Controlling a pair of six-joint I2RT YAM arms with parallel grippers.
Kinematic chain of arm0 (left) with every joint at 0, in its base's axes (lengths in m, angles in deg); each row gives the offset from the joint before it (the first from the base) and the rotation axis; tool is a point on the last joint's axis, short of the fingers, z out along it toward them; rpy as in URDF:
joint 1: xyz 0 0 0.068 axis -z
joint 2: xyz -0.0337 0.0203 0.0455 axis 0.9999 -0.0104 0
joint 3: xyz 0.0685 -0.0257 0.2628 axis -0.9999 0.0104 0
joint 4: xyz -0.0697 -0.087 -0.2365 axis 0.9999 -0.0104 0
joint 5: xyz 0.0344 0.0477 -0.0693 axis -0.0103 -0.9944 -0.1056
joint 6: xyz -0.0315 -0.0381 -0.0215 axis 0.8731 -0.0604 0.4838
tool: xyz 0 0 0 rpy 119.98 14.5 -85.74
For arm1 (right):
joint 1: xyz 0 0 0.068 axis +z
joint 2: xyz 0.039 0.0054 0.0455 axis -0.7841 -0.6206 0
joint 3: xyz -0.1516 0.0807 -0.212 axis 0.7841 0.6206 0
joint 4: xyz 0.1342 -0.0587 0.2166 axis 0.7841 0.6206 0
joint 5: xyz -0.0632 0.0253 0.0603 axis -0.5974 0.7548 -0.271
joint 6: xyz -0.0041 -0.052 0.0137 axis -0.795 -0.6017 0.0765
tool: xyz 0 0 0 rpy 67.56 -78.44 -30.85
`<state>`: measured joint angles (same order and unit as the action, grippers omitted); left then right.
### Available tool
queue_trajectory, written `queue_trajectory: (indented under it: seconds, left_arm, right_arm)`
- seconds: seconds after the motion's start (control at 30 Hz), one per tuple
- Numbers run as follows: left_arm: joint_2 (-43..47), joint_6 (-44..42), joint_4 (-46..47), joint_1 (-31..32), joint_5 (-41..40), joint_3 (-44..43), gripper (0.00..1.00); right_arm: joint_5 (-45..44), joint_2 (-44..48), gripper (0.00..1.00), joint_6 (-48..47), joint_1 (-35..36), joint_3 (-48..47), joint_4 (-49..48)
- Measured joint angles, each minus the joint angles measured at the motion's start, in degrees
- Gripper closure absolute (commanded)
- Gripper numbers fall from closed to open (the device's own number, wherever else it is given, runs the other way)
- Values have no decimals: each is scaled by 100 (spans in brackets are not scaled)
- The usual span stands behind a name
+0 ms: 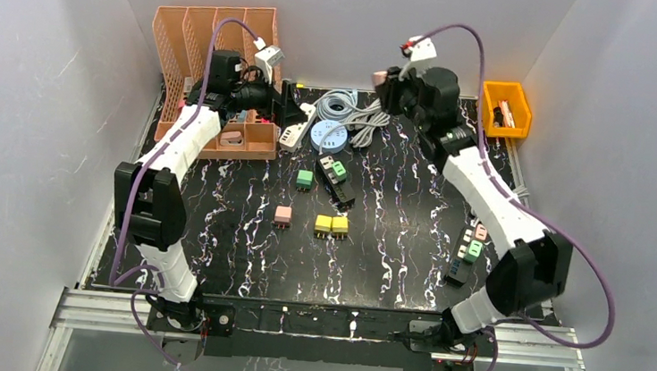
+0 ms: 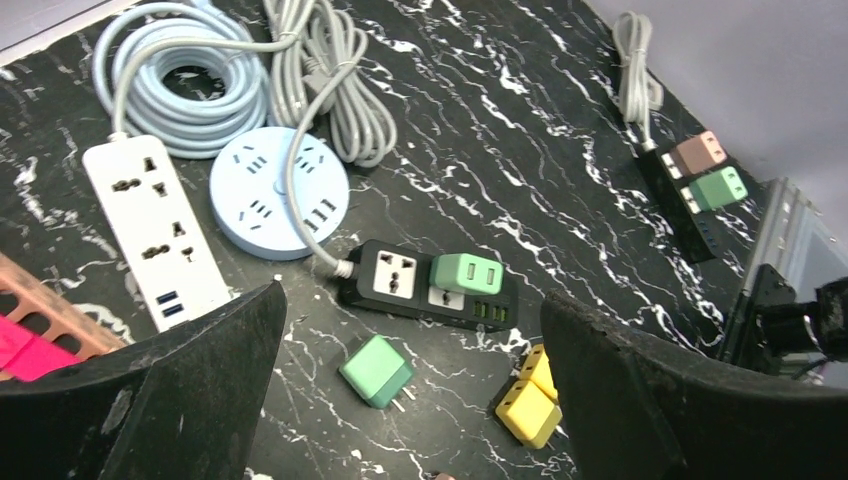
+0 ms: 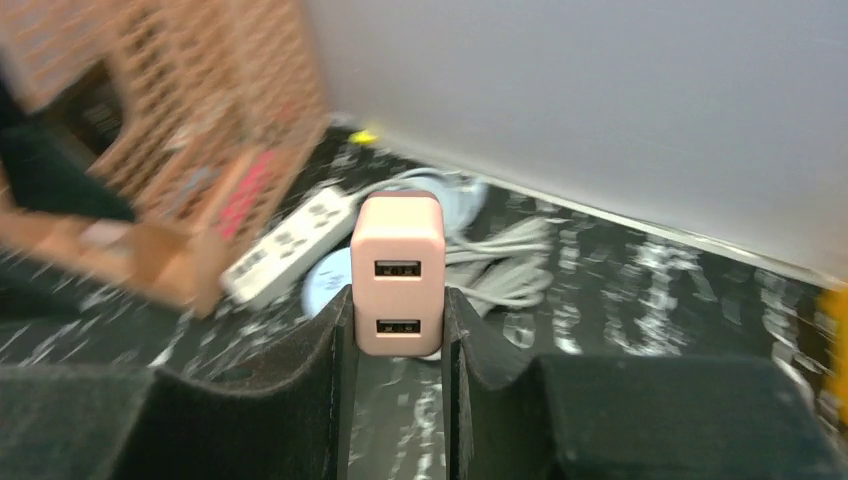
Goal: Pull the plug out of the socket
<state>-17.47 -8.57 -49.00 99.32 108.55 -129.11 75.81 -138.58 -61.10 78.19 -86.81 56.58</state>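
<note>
Nearest on the dark marbled table (image 1: 391,245): a black power strip (image 1: 459,267) toward the right edge, carrying a pink adapter (image 2: 700,150) and a green adapter (image 2: 718,187); at mid-table, two yellow plugs (image 1: 331,225) touching side by side and a loose pink block (image 1: 283,215). Farther back, a loose green plug (image 1: 305,180) just beside a second black strip (image 1: 340,191) with a green charger (image 2: 466,272) seated in it. Beyond, a round blue socket (image 1: 327,136), a white strip (image 1: 294,135), coiled cables (image 1: 354,109). Farthest, raised over the back of the table: left gripper (image 1: 289,101) spread wide, gripping nothing; right gripper (image 3: 398,318) set narrow, pinching the pink plug (image 3: 397,250) upright, clear of every socket.
</note>
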Motion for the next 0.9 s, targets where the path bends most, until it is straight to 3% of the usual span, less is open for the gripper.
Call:
queue_trajectory:
  seconds: [0.17,0.33,0.5,0.67,0.9]
  left_arm:
    - [0,-96,-83,-39,-369,0,2]
    - [0,142,122,-267,-422,37,2]
    - [20,745,767,-791,-479,457,2]
    - [26,1191,1156,-1226,-656,876,2]
    - [92,1408,1377,-1237,-678,951,2]
  right_arm:
    - [2562,-1309,100,-59,28,-2020,1637]
    - [4011,-2323,100,-570,476,-2804,3521]
    - [4590,-3189,100,-1115,1320,-2909,5095]
    - [4739,-3832,100,-1419,1912,-3064,5952]
    - [4599,-4435,75,-1611,2039,-3318,6345]
